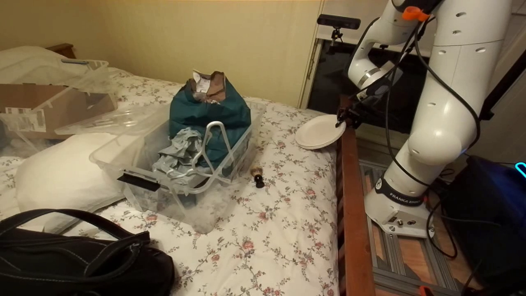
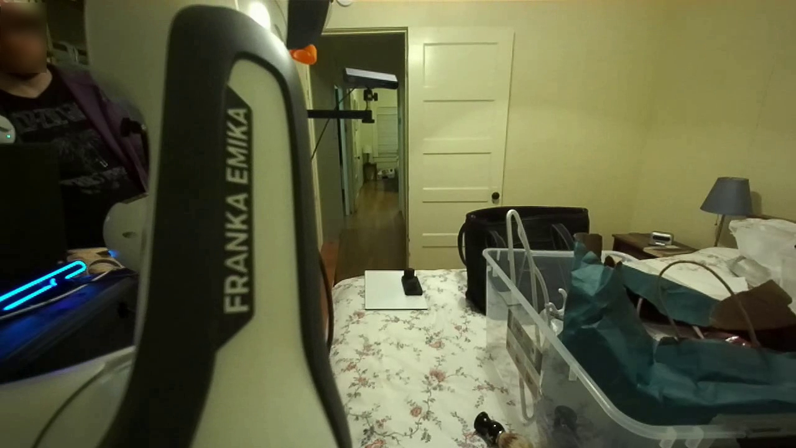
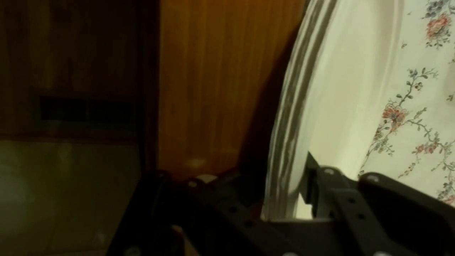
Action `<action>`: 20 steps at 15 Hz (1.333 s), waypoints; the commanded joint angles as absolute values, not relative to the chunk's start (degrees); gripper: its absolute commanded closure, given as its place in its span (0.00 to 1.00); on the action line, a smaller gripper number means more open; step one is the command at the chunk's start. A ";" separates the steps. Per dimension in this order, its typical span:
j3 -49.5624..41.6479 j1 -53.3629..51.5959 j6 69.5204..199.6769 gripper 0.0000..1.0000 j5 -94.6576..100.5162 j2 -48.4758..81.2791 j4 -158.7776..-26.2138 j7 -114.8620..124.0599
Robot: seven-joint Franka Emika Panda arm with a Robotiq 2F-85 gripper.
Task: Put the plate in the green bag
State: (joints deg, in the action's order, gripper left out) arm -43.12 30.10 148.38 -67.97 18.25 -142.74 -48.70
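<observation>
"By the railed edge of the floral bed [image 1: 287, 230], findings?"
"Yellowish wall [image 1: 254, 49] beyond. Plate [image 1: 319, 130] at that edge: round, white, rim layered."
"Gripper [image 3: 279, 166]?"
"Astride the plate's rim; whether pinching, undetermined."

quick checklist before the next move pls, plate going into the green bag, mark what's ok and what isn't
1. Gripper at the rim of the plate: ok, the rim runs between its jaws.
2. Firm hold: cannot tell, contact on both sides is unclear in the wrist view.
3. Just a single plate: not ok, several stacked rims show in the wrist view.
4. Green bag seated in the clear bin: ok, in both exterior views.
5. Room in the bag: cannot tell, brown paper shows at its top and its depth is hidden.
6. Free approach: probably not ok, a white hanger sticks up above the bin's rim and might snag.
</observation>
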 commanded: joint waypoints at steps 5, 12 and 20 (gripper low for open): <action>-41.64 32.40 144.27 0.96 -59.49 12.01 -143.02 -43.38; -43.93 33.09 127.35 0.98 -38.42 -3.22 -145.80 -31.22; -46.44 34.86 93.83 0.99 -18.89 -17.16 -145.42 -23.89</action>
